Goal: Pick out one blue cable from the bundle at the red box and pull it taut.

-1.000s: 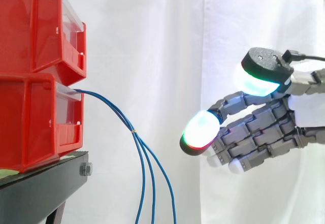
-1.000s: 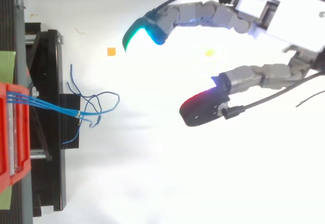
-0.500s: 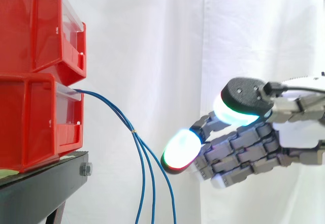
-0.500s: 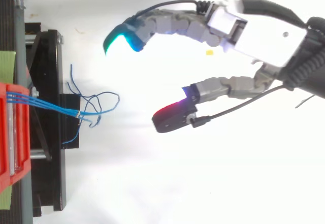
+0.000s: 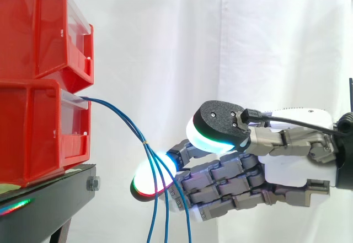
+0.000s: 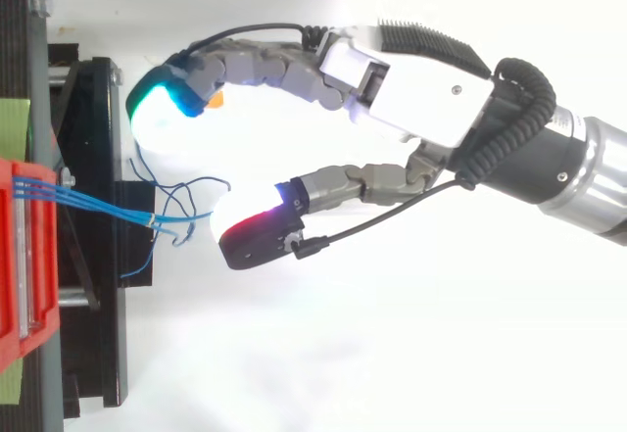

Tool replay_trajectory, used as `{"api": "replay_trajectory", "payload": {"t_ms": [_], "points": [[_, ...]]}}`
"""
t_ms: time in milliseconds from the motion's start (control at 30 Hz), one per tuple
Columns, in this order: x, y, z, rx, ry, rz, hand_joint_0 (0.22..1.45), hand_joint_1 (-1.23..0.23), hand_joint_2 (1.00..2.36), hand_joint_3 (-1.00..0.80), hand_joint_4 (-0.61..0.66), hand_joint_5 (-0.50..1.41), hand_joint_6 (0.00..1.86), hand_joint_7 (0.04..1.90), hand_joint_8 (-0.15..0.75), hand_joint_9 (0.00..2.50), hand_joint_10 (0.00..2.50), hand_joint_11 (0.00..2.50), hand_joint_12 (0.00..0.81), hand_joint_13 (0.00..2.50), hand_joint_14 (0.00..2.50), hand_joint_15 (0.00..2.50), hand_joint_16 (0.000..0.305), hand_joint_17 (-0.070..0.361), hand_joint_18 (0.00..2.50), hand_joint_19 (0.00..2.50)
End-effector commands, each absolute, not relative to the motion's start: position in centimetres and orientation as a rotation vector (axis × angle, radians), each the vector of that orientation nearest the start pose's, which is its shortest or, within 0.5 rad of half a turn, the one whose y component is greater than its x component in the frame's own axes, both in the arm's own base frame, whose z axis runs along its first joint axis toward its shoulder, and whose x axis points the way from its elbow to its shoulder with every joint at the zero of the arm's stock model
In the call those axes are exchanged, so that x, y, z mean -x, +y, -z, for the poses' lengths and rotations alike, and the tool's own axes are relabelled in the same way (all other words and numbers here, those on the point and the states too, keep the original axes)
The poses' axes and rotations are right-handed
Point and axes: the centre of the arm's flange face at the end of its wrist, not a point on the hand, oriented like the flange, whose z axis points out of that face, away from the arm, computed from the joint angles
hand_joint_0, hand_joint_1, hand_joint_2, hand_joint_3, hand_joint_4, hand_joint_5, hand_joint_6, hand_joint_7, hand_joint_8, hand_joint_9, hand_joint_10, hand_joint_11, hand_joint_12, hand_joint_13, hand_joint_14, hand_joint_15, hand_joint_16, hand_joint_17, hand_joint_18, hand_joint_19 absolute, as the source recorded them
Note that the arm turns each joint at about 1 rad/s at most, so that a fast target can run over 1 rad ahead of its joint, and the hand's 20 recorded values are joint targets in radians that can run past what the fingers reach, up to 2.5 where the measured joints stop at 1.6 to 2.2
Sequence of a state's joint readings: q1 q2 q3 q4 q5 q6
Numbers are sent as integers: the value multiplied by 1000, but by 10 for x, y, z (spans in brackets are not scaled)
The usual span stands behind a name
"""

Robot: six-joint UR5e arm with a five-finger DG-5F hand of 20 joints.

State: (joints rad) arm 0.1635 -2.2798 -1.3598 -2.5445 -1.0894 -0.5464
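The robot's hand was wide open here, fingers spread and not pinching anything. From the side, one fingertip glowing white and red sat right behind the bundle of thin blue cables, which crossed in front of it. I couldn't tell if it was actually touching them. Another pad, black on the back with a cyan glow underneath, hovered higher up, to the right of the bundle.

The cables came out of the front of the lower red plastic bin. That bin sat on the black metal stand with a second red bin stacked on top. The cables sagged down past the stand's front edge, bound by a small pale tie, then fanned into separate strands below it — all slack.

From above, the cables' loose curly ends lay between a green-glowing fingertip and the black-backed pad — that pad looked just beside them. A white curtain hung behind it all.
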Motion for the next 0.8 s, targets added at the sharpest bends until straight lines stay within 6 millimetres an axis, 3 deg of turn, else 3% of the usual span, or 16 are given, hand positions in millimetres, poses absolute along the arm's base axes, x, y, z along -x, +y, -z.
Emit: {"api": "replay_trajectory", "payload": {"t_ms": [0, 133, 767], "points": [[-746, -58, -192, -978, 1116, -652, 462, -549, 1000, -500, 189, -247, 502, 778, 246, 318, 8, 229, 316, 280, 7, 186, 44, 99, 213, 250], [-751, -56, -195, -991, 1049, -724, 466, -540, 1000, -500, 192, -244, 502, 786, 248, 324, 8, 244, 315, 282, 7, 192, 44, 98, 213, 258], [-747, -47, -187, -996, 1124, -714, 508, -531, 1000, -500, 193, -225, 503, 866, 241, 350, 11, 268, 308, 295, 7, 200, 41, 93, 226, 286]]}}
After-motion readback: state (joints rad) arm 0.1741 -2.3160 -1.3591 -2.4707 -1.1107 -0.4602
